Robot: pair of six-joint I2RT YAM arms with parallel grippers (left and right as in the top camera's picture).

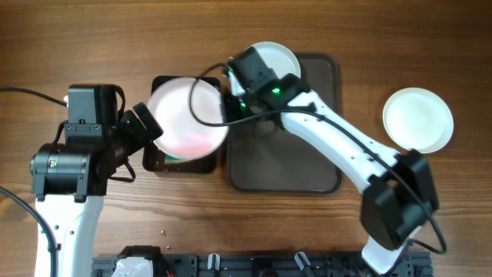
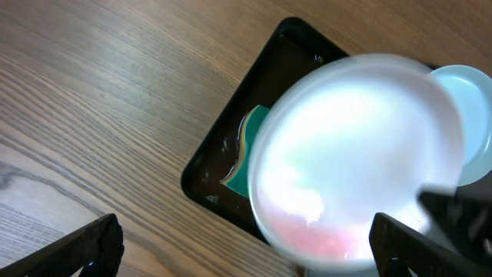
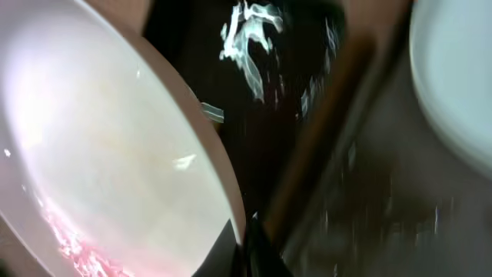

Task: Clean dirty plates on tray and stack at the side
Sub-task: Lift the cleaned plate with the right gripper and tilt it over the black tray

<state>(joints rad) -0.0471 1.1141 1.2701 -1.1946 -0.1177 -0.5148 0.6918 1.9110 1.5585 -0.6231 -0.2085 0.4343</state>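
Observation:
A white plate (image 1: 188, 115) hangs tilted over the small black tray (image 1: 157, 160), with a pinkish sheen on its lower part. My right gripper (image 1: 230, 98) is shut on its right rim; the right wrist view shows the pinch (image 3: 250, 240) on the plate (image 3: 100, 146). My left gripper (image 1: 147, 128) stands open just left of the plate, its jaws wide (image 2: 246, 254) and holding nothing. A second plate (image 1: 274, 58) rests at the far end of the brown tray (image 1: 284, 165). A third plate (image 1: 417, 118) lies on the table at the right.
In the black tray (image 2: 231, 146) lies a teal sponge (image 2: 250, 150) with some water, partly hidden under the held plate (image 2: 357, 154). My right arm (image 1: 338, 142) crosses above the brown tray. Cables run along the table's left side.

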